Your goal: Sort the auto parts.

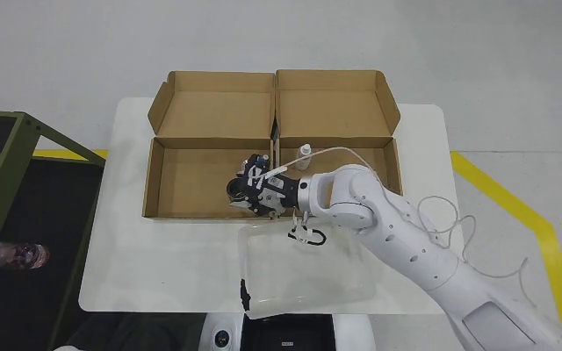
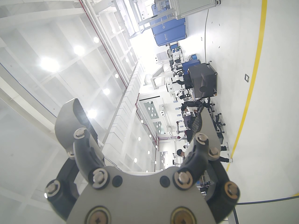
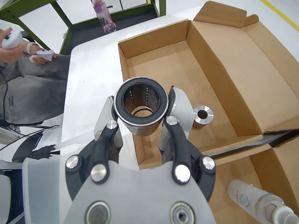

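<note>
My right gripper (image 3: pixel 141 108) is shut on a steel linear bearing (image 3: pixel 140 108) with black end rims, held with its bore facing the wrist camera. In the top view the right gripper (image 1: pixel 241 187) and bearing (image 1: pixel 234 188) hang over the left cardboard box (image 1: pixel 180 180), near its front right corner. A small steel bushing (image 3: pixel 202 117) stands on the floor of that box (image 3: pixel 149 45), just beside the gripper. My left gripper (image 2: pixel 137 113) points up at the hall ceiling, open, with nothing between its fingers.
The right cardboard box (image 1: pixel 386 167) holds a clear bottle (image 1: pixel 304 154), also seen as the bottle (image 3: pixel 252 199) close to the wrist. A clear plastic bin (image 1: pixel 307 272) sits at the table's front edge. A green cart (image 1: pixel 35 149) stands left of the table.
</note>
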Controlling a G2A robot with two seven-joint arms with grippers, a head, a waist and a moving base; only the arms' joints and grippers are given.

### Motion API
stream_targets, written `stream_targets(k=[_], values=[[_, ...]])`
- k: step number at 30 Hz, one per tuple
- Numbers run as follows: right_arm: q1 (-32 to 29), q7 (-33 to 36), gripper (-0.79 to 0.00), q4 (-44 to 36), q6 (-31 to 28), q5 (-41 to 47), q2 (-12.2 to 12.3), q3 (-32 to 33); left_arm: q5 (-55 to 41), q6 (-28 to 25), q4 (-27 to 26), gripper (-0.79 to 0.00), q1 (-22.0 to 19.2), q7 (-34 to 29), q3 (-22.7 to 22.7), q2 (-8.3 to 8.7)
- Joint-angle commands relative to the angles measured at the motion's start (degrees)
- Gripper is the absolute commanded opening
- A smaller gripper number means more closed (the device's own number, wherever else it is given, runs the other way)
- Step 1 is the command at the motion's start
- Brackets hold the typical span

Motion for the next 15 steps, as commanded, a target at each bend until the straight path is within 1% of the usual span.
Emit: stream_targets(k=[1,8,15], values=[[0.9,0.1,-0.785,1.5,1.3,-0.9,-0.8,-1.4,0.0,0.0,0.0,0.000,0.0,0.0,0.0,0.00],[3.7,0.5,-0.785,6.9,4.7,-2.7,-3.4,-5.1,0.0,0.0,0.0,0.000,0.0,0.0,0.0,0.00],[6.0,1.0,-0.785,11.9,6.9,-4.2,-6.0,-8.1,0.0,0.0,0.0,0.000,0.0,0.0,0.0,0.00]])
